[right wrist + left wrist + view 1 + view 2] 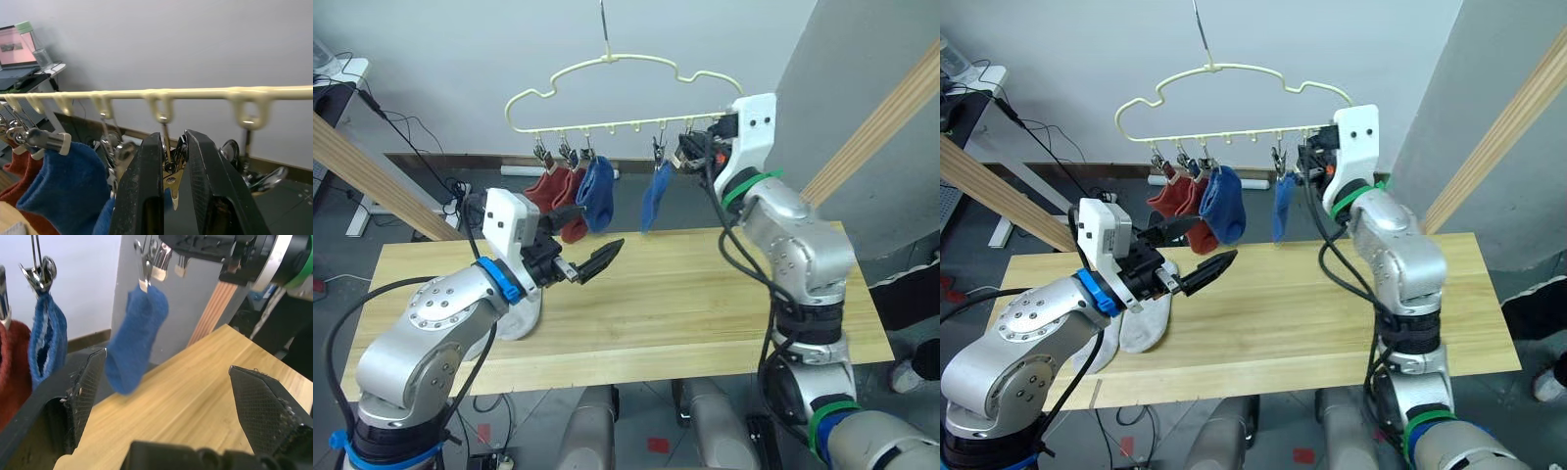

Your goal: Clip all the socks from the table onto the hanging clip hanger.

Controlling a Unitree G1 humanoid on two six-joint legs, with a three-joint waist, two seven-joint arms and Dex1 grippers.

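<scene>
1. The clip hanger (607, 98) hangs by its hook above the far edge of the desk (705, 304), its row of metal clips running along the lower bar.
2. Four socks hang from it: two rust red socks (553, 196) at the left end, a blue sock (597, 193) just beside them, and a second blue sock (655, 196) further right, apart from the first three.
3. Two light grey socks (1136, 318) lie flat on the desk near its left front, partly behind the left arm; the right eye view shows them plainly, while the left eye view gives just a pale edge under that arm.
4. The left end effector (590, 260) hovers over the desk below the hanging socks, fingers spread wide and empty; its wrist view shows the second blue sock and its clip (145, 264) between the two fingertips, further off.
5. The right end effector (690, 152) is raised at the hanger's right end. Its wrist view shows what the head views leave unclear: the two fingers are pressed together on a metal clip (171, 169) hanging from a loop of the bar, next to the clip of a blue sock.
</scene>
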